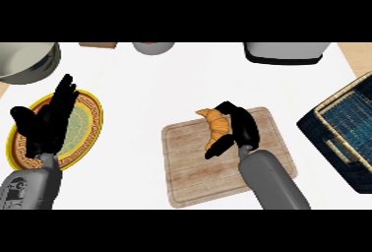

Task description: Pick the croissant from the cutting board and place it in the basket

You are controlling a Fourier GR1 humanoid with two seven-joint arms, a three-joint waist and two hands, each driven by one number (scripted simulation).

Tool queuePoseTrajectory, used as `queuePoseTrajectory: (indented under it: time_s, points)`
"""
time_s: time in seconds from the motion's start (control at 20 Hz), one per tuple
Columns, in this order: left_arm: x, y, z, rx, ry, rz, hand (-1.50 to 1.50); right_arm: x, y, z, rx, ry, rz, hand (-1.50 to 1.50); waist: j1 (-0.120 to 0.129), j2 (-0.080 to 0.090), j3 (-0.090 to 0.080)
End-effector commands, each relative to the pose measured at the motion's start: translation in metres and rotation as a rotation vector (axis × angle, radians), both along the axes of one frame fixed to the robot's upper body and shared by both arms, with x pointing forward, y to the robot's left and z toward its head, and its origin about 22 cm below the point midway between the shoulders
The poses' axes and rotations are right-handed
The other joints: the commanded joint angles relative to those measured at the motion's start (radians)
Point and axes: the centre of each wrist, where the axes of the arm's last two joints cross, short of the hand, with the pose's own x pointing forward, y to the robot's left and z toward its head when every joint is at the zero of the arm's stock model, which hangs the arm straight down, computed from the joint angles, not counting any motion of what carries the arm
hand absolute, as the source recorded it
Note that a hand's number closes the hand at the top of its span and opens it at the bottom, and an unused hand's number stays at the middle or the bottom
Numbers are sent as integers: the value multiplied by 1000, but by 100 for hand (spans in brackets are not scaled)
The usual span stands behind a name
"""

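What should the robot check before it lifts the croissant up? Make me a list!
1. Croissant on the cutting board: ok.
2. Right hand at the croissant, fingers curled beside it: ok.
3. Croissant fully held: cannot tell, the hand hides its right side.
4. Basket at the right, open on top: ok.
5. Counter between board and basket free of things: ok.
6. Left hand resting open over the yellow plate, out of the way: ok.

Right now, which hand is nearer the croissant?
Right. The right hand curls round the croissant on the cutting board; the left hand rests open over the plate, far to its left.
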Motion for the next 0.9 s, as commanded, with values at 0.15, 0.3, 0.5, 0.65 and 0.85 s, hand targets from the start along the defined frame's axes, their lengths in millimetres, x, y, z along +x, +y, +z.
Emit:
queuePoseTrajectory:
  time_s: [0.15, 0.3, 0.5, 0.65, 0.85]
  points:
    - [-1, 2, 5, 15, 3, -7, 0, -25, 39, 10, 186, -231, -240, 150, 0, 15, 7]
    - [3, 10, 8, 3, 21, 28, 0, -35, 47, 33, 290, -397, -280, 150, -20, 11, 6]
    - [-9, 8, 3, 3, 27, 15, 0, -37, 71, 73, 333, -507, -312, 150, -27, 8, 4]
    - [-14, 16, -6, 6, 25, 46, 0, -32, 63, 95, 225, -549, -355, 150, -45, 6, 3]
    - [-1, 3, 4, 4, 11, 40, 0, -27, 62, 154, 177, -525, -416, 150, -52, 6, 4]
